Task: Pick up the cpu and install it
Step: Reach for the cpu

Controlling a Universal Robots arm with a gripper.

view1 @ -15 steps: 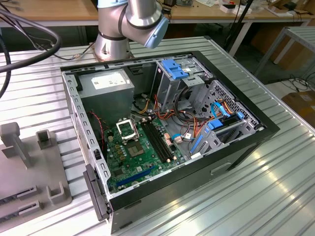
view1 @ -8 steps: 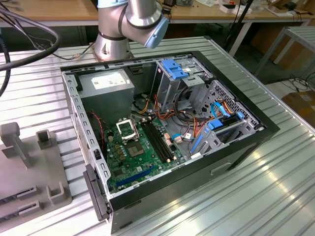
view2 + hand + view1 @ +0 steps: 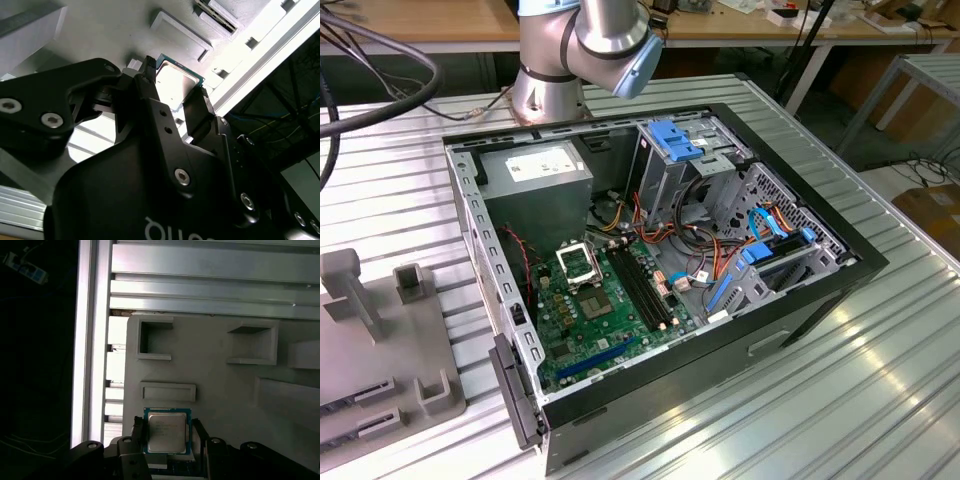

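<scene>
Ribbed metal table [image 3: 840, 400]: grey tray [image 3: 380, 350] at the exterior view's left, open computer case [image 3: 650, 405] right of it. In both wrist views, gripper [image 3: 167, 436] fingers [image 3: 136, 429] clamp the cpu [image 3: 167, 432] over the tray.

Silver arm [image 3: 595, 35], black screw-studded hand [image 3: 175, 80]
</scene>
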